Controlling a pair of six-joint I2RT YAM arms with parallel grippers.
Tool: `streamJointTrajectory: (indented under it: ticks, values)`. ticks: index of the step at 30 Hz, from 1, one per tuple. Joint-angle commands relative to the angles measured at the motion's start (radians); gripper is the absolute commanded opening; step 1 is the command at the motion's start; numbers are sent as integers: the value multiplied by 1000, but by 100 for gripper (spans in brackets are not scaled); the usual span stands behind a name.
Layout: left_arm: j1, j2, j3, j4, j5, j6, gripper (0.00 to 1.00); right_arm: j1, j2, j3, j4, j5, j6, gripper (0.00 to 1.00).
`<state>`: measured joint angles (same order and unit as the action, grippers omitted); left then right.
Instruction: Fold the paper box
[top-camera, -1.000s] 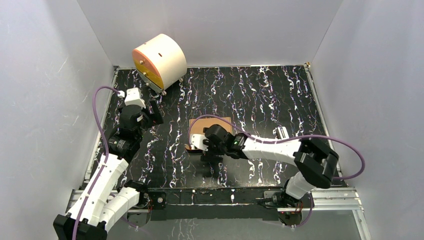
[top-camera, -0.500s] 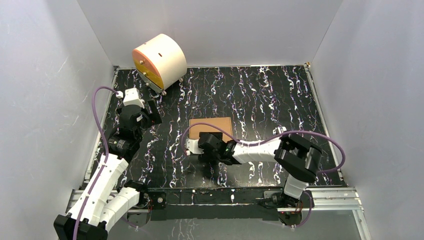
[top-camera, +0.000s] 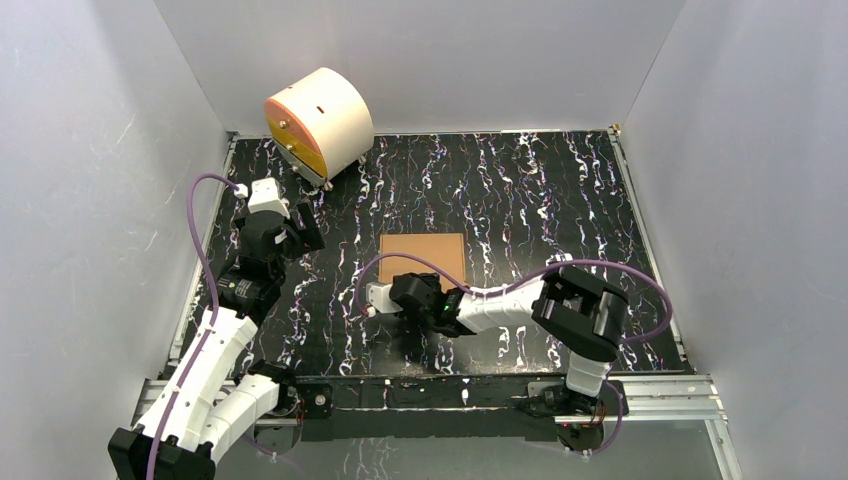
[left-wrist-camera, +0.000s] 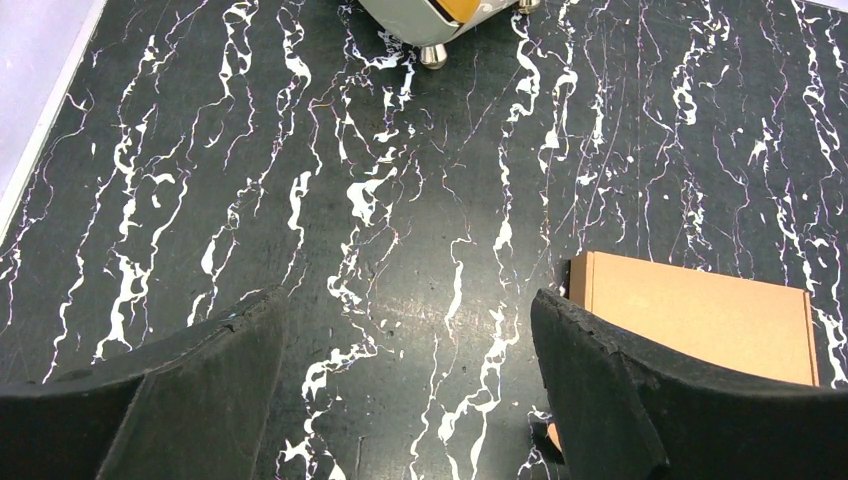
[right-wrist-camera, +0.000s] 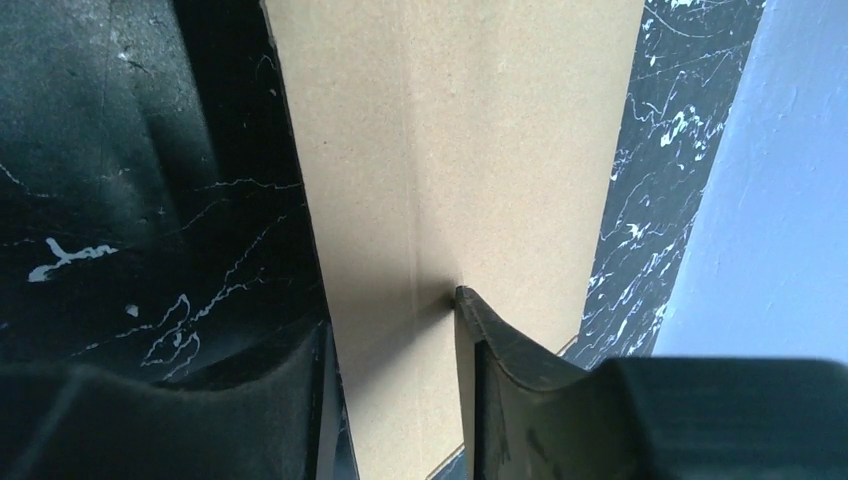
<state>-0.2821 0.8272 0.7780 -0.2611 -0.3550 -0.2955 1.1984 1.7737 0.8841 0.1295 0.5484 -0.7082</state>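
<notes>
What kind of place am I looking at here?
Probably a robotics lab test cell: plain white walls enclose a black marbled table, and the left arm and right arm are bolted to a metal rail at its near edge.

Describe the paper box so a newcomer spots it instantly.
On the black marbled table, look at the middle, just beyond the right gripper. The paper box lies there: a plain brown cardboard rectangle, unlike the cream cylinder in the far-left corner.

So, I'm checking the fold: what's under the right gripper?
The paper box: in the wrist view its brown cardboard runs between the fingers of the right gripper. From above, the gripper covers the box's near edge, so any flap there is hidden.
</notes>
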Motion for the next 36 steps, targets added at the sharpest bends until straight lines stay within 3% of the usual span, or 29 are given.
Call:
streamJointTrajectory:
  ticks: [1,11,19,28,31,36]
  values:
    - [8,-17,1,10,-8,8,87,3,-73,13,-47,-2,13,43]
    - [8,-28,21,3,2,13,87,-1,-125,155,-325,-118,69,21]
    - [8,-50,78,-49,25,3,87,-41,-159,328,-551,-267,121,9]
    - [8,-35,165,-104,113,14,87,-201,-116,638,-902,-592,134,8]
    - [8,-29,166,-108,172,20,87,-274,-71,720,-997,-765,143,8]
    - [8,-5,157,-128,265,24,87,-350,3,773,-1064,-932,143,10]
